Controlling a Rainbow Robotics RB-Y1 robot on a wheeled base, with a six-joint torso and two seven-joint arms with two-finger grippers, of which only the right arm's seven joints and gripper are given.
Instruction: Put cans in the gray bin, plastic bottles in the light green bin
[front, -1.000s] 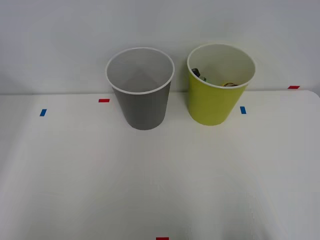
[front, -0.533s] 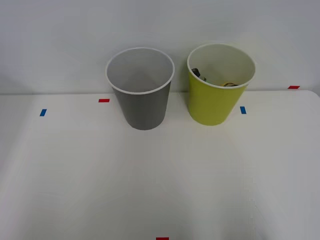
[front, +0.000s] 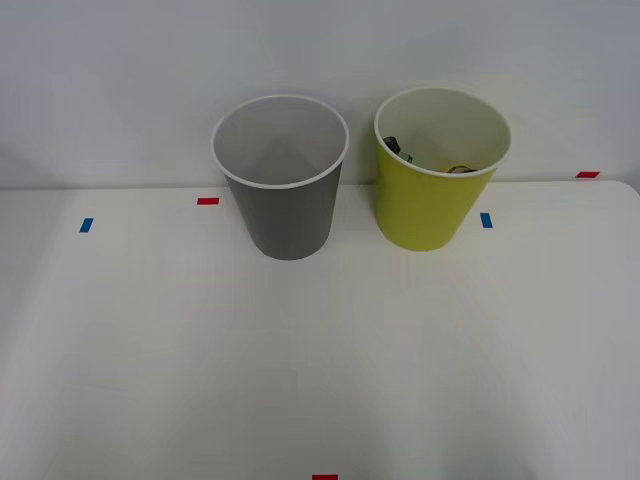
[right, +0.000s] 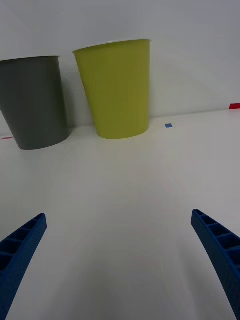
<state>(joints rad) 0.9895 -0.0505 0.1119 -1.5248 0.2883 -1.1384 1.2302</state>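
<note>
White table; red tape marks, blue tape marks; pale wall behind.

The plain white table has the round gray plastic bin and round yellow-green plastic bin side by side at its far edge. Little red and blue tape marks are stuck around its edges.

Gray bin beside light green bin (both upright).
</note>
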